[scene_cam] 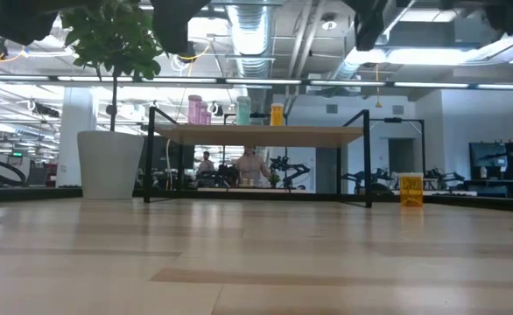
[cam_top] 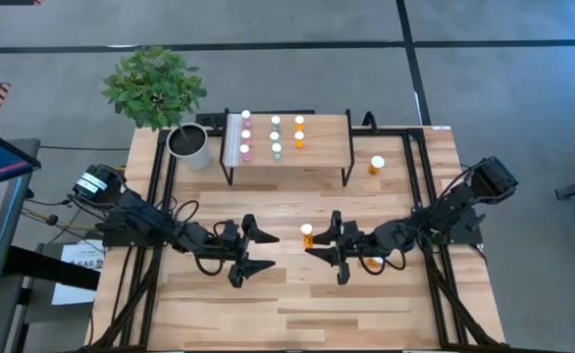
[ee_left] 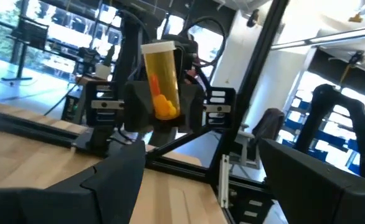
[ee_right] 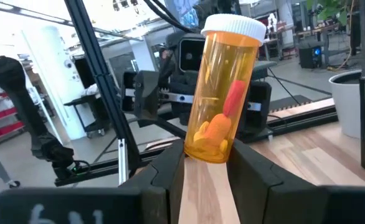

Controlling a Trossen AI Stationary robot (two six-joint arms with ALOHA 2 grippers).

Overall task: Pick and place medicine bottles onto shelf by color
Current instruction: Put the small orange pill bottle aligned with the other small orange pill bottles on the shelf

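Orange bottle [cam_top: 307, 234] over wooden tabletop [cam_top: 287, 304]

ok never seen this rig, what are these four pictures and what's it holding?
Two robot arms at a wooden table. One picture looks straight down, one sits at table height, and one comes from each wrist. The right gripper is shut on a large orange bottle, tilted, with orange pills inside. The left gripper faces it, open and empty. At the back stands the shelf, already holding small pink, green and orange vials in rows. Another large orange bottle stands on the table beside the shelf, and a potted plant on the shelf's other side.
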